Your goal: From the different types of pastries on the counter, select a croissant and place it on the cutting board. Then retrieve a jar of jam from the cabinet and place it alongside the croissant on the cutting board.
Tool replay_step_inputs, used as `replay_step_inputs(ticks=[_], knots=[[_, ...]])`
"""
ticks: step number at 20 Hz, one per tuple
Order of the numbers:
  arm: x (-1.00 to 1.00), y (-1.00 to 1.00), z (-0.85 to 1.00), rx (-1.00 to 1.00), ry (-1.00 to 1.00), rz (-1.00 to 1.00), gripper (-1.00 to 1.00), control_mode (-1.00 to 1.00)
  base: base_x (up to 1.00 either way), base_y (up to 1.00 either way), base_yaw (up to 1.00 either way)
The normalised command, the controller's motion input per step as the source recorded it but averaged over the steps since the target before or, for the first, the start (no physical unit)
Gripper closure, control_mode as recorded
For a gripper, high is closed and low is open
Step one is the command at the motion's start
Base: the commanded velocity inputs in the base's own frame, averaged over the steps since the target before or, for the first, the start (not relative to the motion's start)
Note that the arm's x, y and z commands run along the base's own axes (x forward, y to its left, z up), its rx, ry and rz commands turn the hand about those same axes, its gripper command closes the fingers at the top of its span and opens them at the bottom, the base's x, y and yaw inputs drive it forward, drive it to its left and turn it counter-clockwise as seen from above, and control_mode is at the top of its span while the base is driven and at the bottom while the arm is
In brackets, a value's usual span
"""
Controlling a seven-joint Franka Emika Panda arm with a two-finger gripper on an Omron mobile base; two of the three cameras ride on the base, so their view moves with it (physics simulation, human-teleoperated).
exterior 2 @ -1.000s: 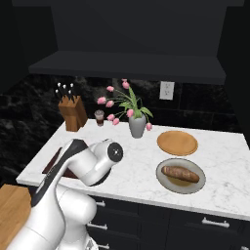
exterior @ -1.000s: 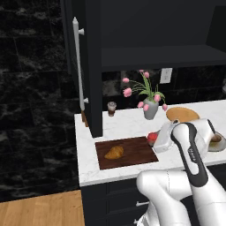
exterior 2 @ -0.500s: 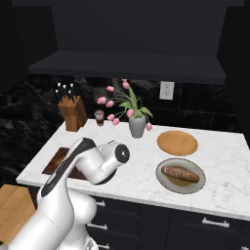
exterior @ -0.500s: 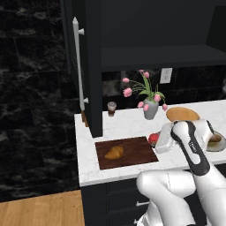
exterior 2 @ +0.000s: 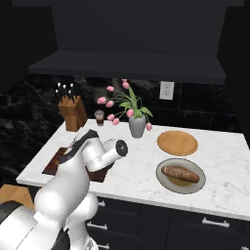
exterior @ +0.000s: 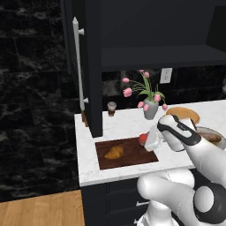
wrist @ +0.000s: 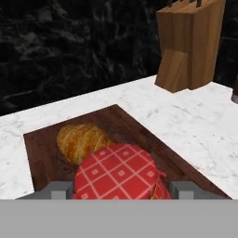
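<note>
Our golden crescent croissant (wrist: 81, 141) already lies on the dark reddish wooden cutting board (wrist: 135, 128), just beyond our fingers (wrist: 59, 190), which are clamped on the red checked-lid jam jar (wrist: 122, 173); setting it down remains.

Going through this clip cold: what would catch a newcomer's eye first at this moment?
Probably the jar of jam with its red checked lid, held between the gripper fingers just over the right end of the cutting board. The croissant already lies on that board. Behind stand the pink tulips in a grey vase, and a long roll on a plate to the right.
</note>
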Motion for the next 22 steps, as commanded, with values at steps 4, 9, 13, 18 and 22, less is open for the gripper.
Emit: replay_step_inputs(ticks=[4,9,13,18,22], knots=[[0.0,0.37,-0.41,-0.03,0.07,0.04,1.0,-1.0,0.0,0.0,0.0],[0.0,0.42,-0.85,-0.09,0.03,0.03,1.0,-1.0,0.0,0.0,0.0],[0.15,0.41,-1.0,-0.14,-0.01,0.04,1.0,-1.0,0.0,0.0,0.0],[0.33,0.39,-1.0,-0.2,-0.1,0.02,-1.0,-1.0,0.0,0.0,0.0],[0.01,0.03,-1.0,-0.08,-0.11,0.02,-1.0,-1.0,0.0,0.0,0.0]])
